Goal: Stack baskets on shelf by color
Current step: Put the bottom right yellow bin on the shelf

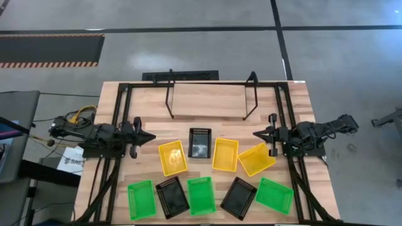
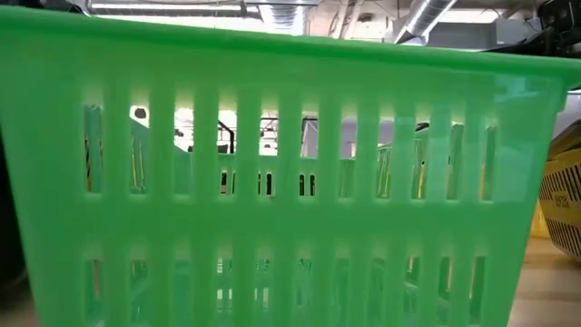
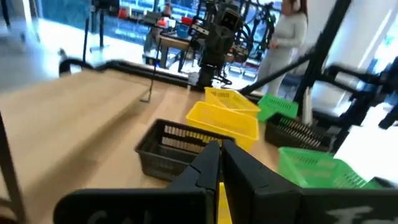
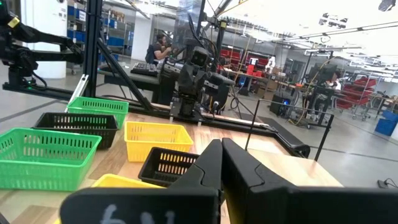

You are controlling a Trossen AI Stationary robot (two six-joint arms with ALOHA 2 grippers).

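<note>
Both arms parked at the counter (image 1: 207,107) edges, nothing held. Left claw (image 1: 148,137) sits at the left side, tips pointing inward; in its wrist view the fingers (image 3: 208,163) are pressed together. Right claw (image 1: 257,134) mirrors it on the right side, fingers (image 4: 211,163) also together, clamped on nothing.

Shelf (image 1: 210,95) stands at the far middle of the counter, upright loop ends on each side, no baskets on it.

All nine baskets are on the counter, in front of the shelf, in two loose rows.

Row nearer the shelf, left to right:
- yellow basket (image 1: 173,157), slightly rotated
- black basket (image 1: 200,142), sitting a bit closer to the shelf than the others
- second yellow basket (image 1: 225,154), just beside the black one
- third yellow basket (image 1: 256,159), rotated, touching or nearly touching the second yellow; it lies just in front of the right claw

Row at the near edge, left to right:
- green basket (image 1: 141,199)
- second black basket (image 1: 172,196), tilted, close against its neighbours
- middle green basket (image 1: 201,195)
- third black basket (image 1: 239,198), rotated
- right green basket (image 1: 274,194), rotated

Low view is almost fully blocked by the slotted wall of one green basket (image 2: 272,182) right at the lens; a yellow basket shows at its right edge.

A person stands in the room beyond the counter in the left wrist view.
</note>
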